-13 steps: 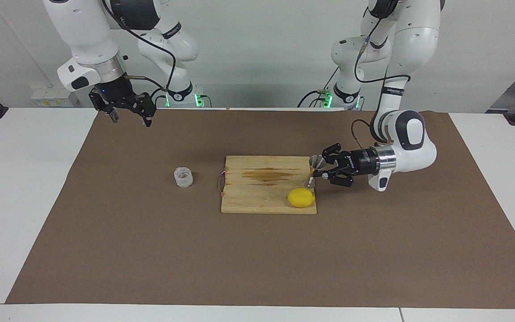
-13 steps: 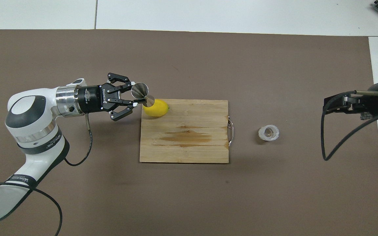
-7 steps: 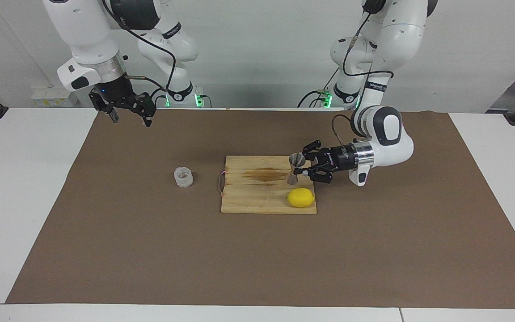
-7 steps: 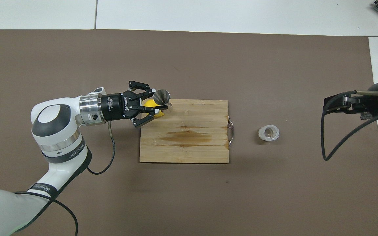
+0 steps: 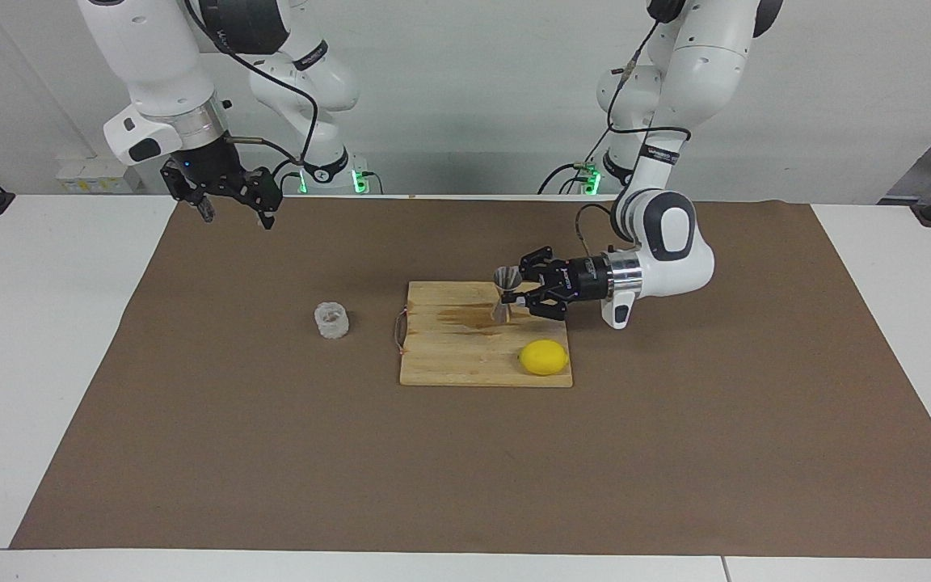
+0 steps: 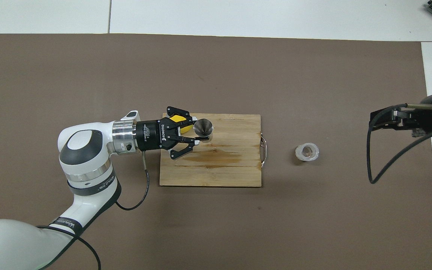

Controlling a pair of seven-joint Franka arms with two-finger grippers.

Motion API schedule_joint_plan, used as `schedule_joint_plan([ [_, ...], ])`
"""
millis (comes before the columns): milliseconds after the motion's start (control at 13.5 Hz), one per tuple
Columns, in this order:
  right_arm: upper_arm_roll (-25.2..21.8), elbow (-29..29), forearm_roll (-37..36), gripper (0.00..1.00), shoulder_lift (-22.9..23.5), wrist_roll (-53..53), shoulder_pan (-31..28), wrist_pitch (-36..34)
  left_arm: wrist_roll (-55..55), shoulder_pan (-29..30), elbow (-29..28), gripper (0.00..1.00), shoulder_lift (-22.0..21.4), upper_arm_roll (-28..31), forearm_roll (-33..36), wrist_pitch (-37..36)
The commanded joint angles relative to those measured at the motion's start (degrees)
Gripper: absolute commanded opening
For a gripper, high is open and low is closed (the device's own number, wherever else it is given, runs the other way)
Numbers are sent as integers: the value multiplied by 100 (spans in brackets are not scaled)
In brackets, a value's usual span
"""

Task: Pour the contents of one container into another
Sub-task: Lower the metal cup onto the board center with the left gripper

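Observation:
The jigger (image 5: pixel 505 294) (image 6: pixel 203 127), a small silvery metal hourglass shape, is held about upright at its narrow waist. My left gripper (image 5: pixel 516 301) (image 6: pixel 200 138) is shut on it, well above the wooden cutting board (image 5: pixel 465 360) (image 6: pixel 219 174), at the part nearer the left arm's end. The squat clear textured glass cup (image 5: pixel 331 320) (image 6: pixel 307 152) stands alone on the brown mat, off the board toward the right arm's end. Above the mat's edge near its own base, my right gripper (image 5: pixel 235 214) (image 6: pixel 379 120) waits open and empty.
A yellow lemon (image 5: pixel 544 357) (image 6: pixel 180 120) lies on the board's corner, partly covered by the left gripper in the overhead view. The board has a metal handle (image 5: pixel 398 330) on the side toward the glass cup. A brown mat (image 5: pixel 271 453) covers the table.
The left gripper has carried the jigger from the board's edge to further in over the board, toward the glass cup. The right arm has not moved.

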Motion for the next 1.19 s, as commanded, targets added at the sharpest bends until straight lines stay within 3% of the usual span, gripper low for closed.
schedule_joint_plan([
  [0, 33, -29, 132, 100, -36, -86, -78, -61, 500, -408, -141, 0, 110, 88, -397, 116],
  [1113, 59, -107, 133, 100, -62, -156, 1, 53, 1397, -603, -835, 0, 322, 88, -556, 204],
])
